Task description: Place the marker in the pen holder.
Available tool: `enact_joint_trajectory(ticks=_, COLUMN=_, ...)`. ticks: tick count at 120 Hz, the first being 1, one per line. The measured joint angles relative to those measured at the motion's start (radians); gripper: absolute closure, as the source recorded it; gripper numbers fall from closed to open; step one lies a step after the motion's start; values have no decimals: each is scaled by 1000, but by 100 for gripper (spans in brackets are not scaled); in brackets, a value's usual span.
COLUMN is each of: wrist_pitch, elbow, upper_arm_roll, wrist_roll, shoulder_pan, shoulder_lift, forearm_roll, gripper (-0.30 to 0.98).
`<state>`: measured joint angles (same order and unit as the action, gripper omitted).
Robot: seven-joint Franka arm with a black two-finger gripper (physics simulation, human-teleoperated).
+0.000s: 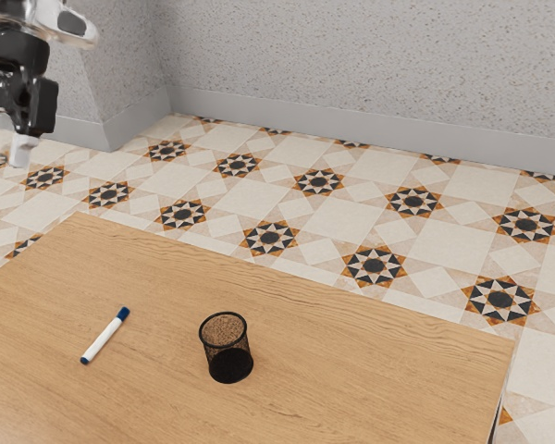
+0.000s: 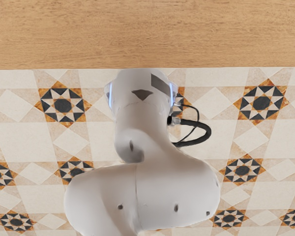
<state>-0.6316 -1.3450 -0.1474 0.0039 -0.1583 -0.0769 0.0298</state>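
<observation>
The gripper [image 1: 26,104] hangs at the upper left of the exterior view, high up and well apart from the marker and the pen holder. Whether it is open or shut cannot be made out. A white marker [image 1: 103,339] with a dark blue cap and blue end lies flat on the wooden table [image 1: 351,365]. Upright beside it, toward the exterior view's right, stands the black mesh pen holder [image 1: 228,353]; the marker lies outside it, with a gap of bare wood between them.
In the wrist view, the arm's own white links [image 2: 152,182] with a black cable [image 2: 204,132] stand over the patterned tile floor [image 2: 19,132], beside the table edge [image 2: 147,61]. A speckled wall [image 1: 370,65] rises behind the floor in the exterior view.
</observation>
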Motion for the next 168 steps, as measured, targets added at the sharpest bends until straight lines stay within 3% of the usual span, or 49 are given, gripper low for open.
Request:
enact_joint_trajectory(ticks=12, wrist_pitch=-245, elbow=-85, upper_arm_roll=-7, wrist_roll=1, shoulder_pan=-21, shoulder_lift=-14, forearm_roll=6, gripper=0)
enact_joint_trajectory(ticks=29, wrist_pitch=-473, elbow=-194, upper_arm_roll=-1, wrist_roll=-4, shoulder_pan=-50, shoulder_lift=37, forearm_roll=5, gripper=0)
enact_joint_trajectory(ticks=37, wrist_pitch=-586, elbow=-368, upper_arm_roll=14, wrist_roll=-6, shoulder_pan=-75, shoulder_lift=-28, forearm_roll=3, gripper=0)
enact_joint_trajectory(ticks=51, wrist_pitch=-820, elbow=-733, upper_arm_roll=182, wrist_roll=-10, shoulder_pan=-12, shoulder_lift=-157, forearm_roll=0, gripper=0)
enact_joint_trajectory(ticks=76, wrist_pitch=-1193, elbow=-1050, upper_arm_roll=227, wrist_roll=-15, shoulder_pan=4, shoulder_lift=-171, forearm_roll=-4, gripper=0)
enact_joint_trajectory(ticks=102, wrist_pitch=-1464, elbow=-1148, upper_arm_roll=227, wrist_roll=-17, shoulder_pan=5, shoulder_lift=-120, forearm_roll=-27, gripper=1)
enact_joint_trajectory(ticks=123, wrist_pitch=-1619, elbow=-1151, upper_arm_roll=227, wrist_roll=-13, shoulder_pan=-33, shoulder_lift=6, forearm_roll=-31, gripper=16)
enact_joint_trajectory(ticks=168, wrist_pitch=-1757, elbow=-1152, upper_arm_roll=227, wrist_roll=2, shoulder_pan=-102, shoulder_lift=111, forearm_roll=-31, gripper=39)
